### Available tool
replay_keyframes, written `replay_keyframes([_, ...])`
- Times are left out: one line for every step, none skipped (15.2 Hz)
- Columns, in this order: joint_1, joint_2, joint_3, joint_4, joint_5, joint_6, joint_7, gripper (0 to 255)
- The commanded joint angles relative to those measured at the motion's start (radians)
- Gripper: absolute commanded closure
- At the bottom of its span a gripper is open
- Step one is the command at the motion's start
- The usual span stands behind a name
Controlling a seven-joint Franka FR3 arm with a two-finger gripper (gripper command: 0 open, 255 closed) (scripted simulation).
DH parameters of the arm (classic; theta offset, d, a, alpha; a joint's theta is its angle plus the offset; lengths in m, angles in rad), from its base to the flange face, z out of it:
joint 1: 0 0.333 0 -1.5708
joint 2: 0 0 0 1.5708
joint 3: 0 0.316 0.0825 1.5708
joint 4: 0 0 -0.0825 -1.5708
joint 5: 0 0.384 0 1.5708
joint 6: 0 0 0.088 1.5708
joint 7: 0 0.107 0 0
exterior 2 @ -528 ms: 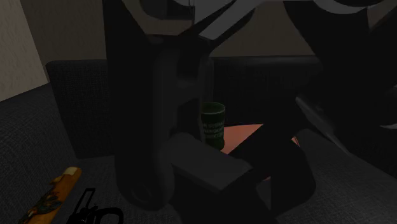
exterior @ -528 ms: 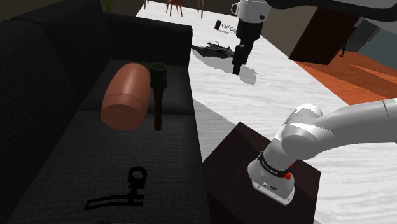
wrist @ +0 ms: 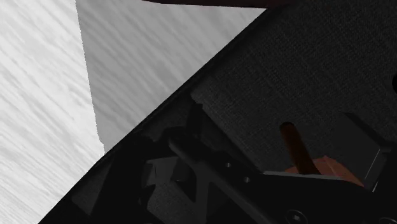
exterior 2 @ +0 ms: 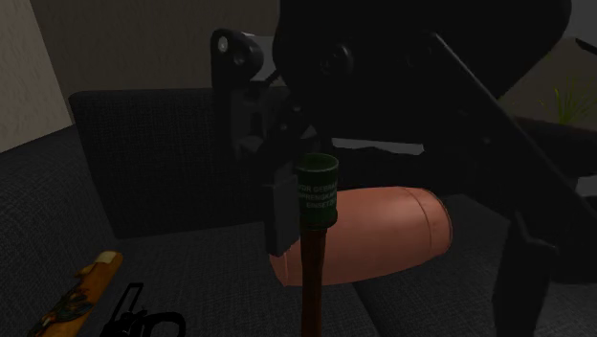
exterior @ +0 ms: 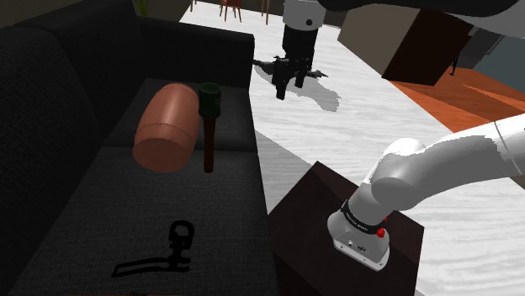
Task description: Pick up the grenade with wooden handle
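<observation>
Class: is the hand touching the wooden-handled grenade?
Apart. The shoulder view shows the hand over the white floor, well clear of the grenade on the dark sofa.

Grenade handle cropped by second exterior view's bottom edge, brown cylinder partly hidden behind it.

From where I stand I count one grenade with green head and wooden handle, one reddish-brown round cushion, one small black object and one orange object, all on one black sofa. There is also one white arm on one dark box.
</observation>
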Motion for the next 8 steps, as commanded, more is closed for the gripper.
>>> replay_keyframes([-0.009,0.046,0.037,0.035,0.021,0.023,0.09,0])
replay_keyframes([-0.014,0.076,0.055,0.056,0.028,0.037,0.133,0])
replay_keyframes([-0.019,0.106,0.072,0.079,0.033,0.051,0.176,0])
replay_keyframes([-0.025,0.137,0.09,0.103,0.037,0.064,0.219,0])
replay_keyframes([-0.03,0.17,0.106,0.129,0.038,0.076,0.261,0])
replay_keyframes([-0.036,0.203,0.122,0.156,0.038,0.088,0.304,0])
replay_keyframes([-0.041,0.237,0.137,0.185,0.036,0.099,0.347,0])
replay_keyframes([-0.046,0.272,0.152,0.215,0.032,0.109,0.39,0])
